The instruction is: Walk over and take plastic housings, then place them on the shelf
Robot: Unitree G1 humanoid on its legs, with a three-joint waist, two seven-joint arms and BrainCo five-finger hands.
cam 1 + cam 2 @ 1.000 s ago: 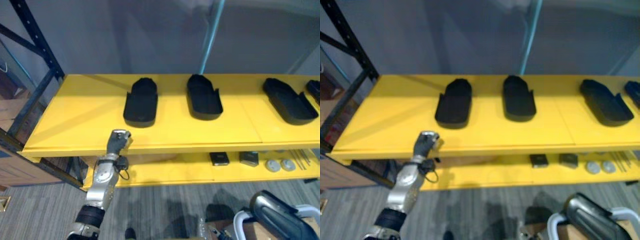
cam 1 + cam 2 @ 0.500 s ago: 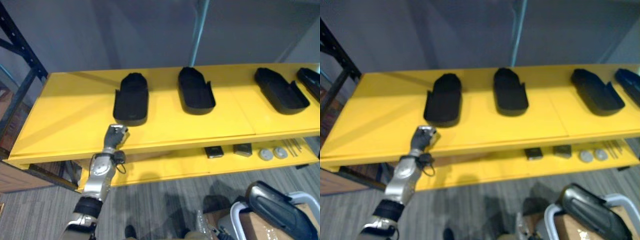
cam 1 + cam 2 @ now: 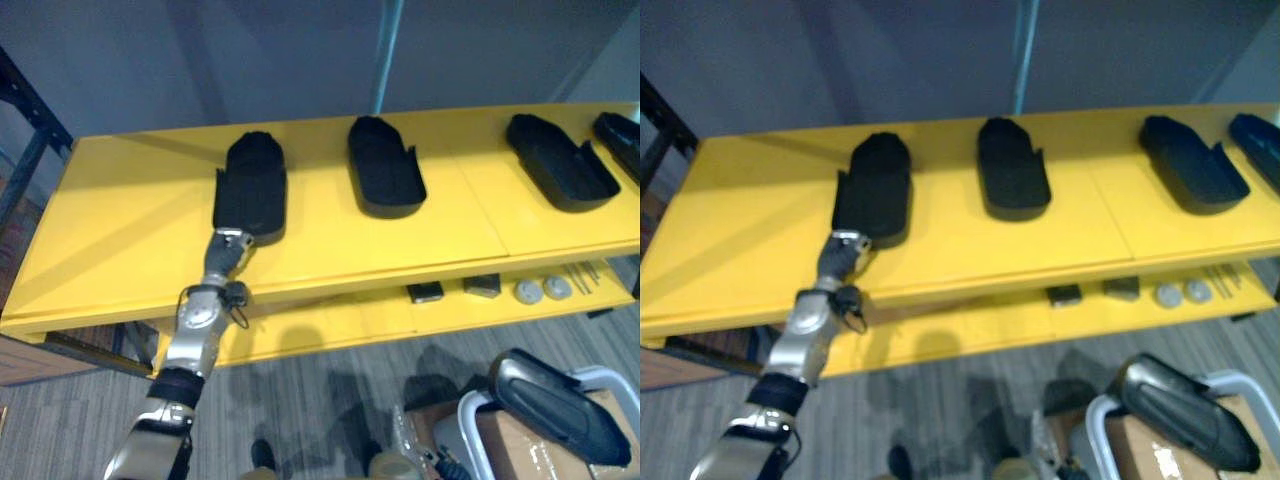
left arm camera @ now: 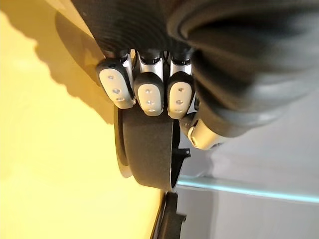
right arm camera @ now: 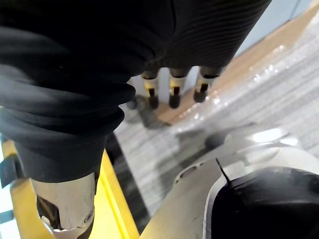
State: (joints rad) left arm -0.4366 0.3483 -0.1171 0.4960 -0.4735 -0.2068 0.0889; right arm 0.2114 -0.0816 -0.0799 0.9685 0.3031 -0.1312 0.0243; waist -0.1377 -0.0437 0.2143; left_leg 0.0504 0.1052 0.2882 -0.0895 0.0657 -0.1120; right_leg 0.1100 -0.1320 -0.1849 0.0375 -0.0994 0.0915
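Observation:
Several black plastic housings lie on the yellow top shelf [image 3: 130, 230]: one at the left [image 3: 250, 185], one in the middle [image 3: 385, 180], and two at the right [image 3: 560, 175] [image 3: 620, 140]. My left hand [image 3: 228, 250] hovers over the shelf's front part, right at the left housing's near end. In the left wrist view its fingers [image 4: 149, 94] are curled with nothing in them, and the housing [image 4: 147, 154] lies right past them. My right hand [image 5: 172, 92] hangs low over the floor with relaxed fingers, holding nothing.
A lower yellow shelf [image 3: 330, 320] carries small dark blocks [image 3: 425, 292] and grey discs [image 3: 530, 291]. A teal pole [image 3: 385, 50] rises behind the top shelf. The rack's black upright [image 3: 30, 110] stands at the left. A cardboard box [image 3: 520, 450] sits on the floor at lower right.
The camera has shifted. My left hand has moved forward over the shelf's front edge, up to the near end of the left housing. The housings have not moved.

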